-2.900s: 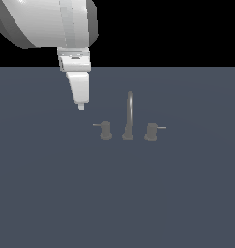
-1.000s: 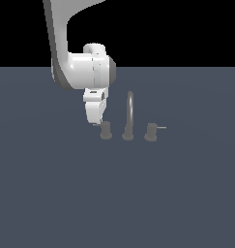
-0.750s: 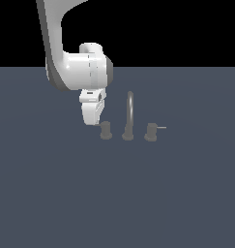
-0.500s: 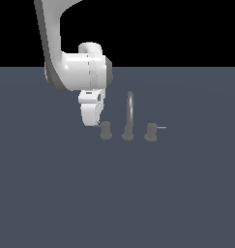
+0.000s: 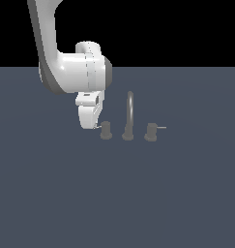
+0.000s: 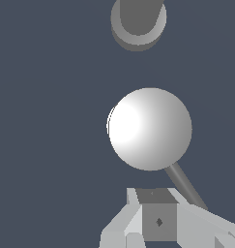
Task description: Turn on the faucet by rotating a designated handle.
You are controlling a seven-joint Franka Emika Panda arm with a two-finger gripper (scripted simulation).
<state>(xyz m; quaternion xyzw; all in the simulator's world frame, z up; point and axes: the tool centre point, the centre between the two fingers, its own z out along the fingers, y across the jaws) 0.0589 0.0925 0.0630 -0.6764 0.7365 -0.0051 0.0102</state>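
The faucet [image 5: 130, 112] is a small grey set on the dark surface, with a tall thin arched spout between two stubby knobs. The handle [image 5: 106, 131] is the knob on the exterior view's left. Its lever pin is mostly hidden behind my gripper [image 5: 93, 126], whose tip sits low, right beside that knob on the exterior view's left. The fingers look pressed together and hold nothing. The wrist view shows the spout's grey base, the left knob's pale round top with its thin pin, and my gripper [image 6: 157, 224] at the picture's edge.
The twin knob [image 5: 151, 131], its pin pointing to the exterior view's right, stands on the far side of the spout. My white arm [image 5: 75, 72] rises above the gripper. A flat dark grey-blue surface [image 5: 119, 193] spreads all around.
Since 2.9 s ago my gripper has come down and moved toward the left knob. Over the last second it shifted slightly to the exterior view's left, then held still.
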